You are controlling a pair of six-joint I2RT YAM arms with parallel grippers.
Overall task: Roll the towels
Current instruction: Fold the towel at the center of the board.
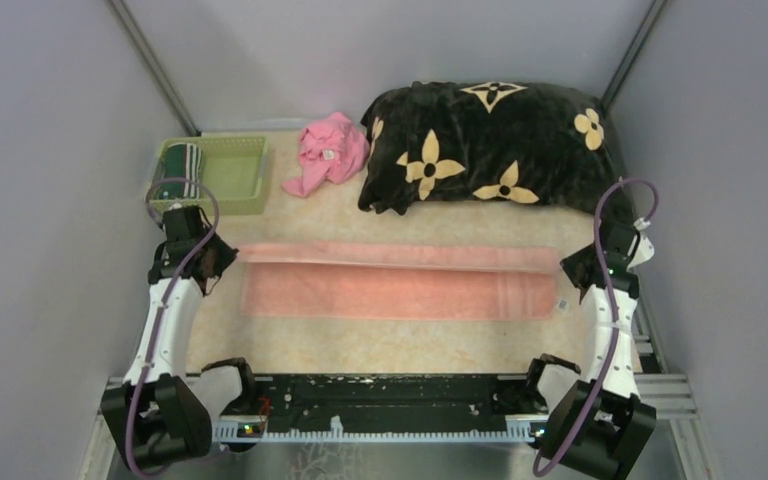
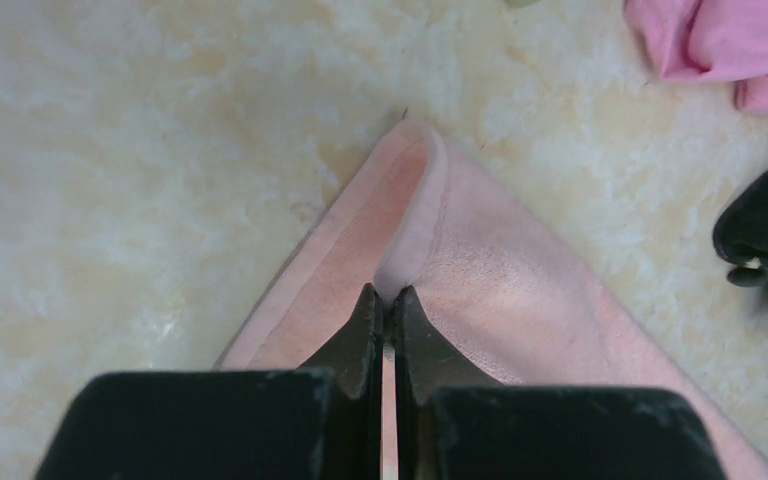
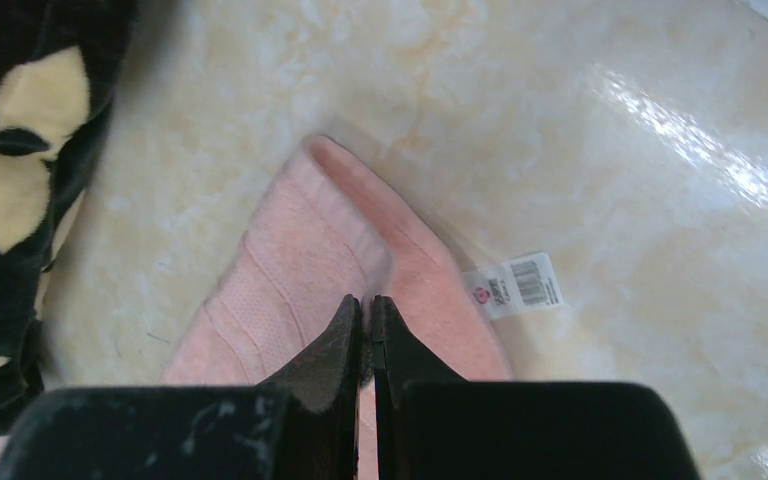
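Closest to the wrist cameras are the two hands. The left hand is shut narrow on the left end of the salmon-pink towel. The right hand pinches the right end in the same way, near a white label. This towel lies stretched across the middle of the worktop, folded along its length. The green striped towel sits in the green basket at the far left corner.

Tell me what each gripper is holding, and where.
Both pinch the pink towel: left gripper at its left-end corner, right gripper at its right-end corner, beside the tag.
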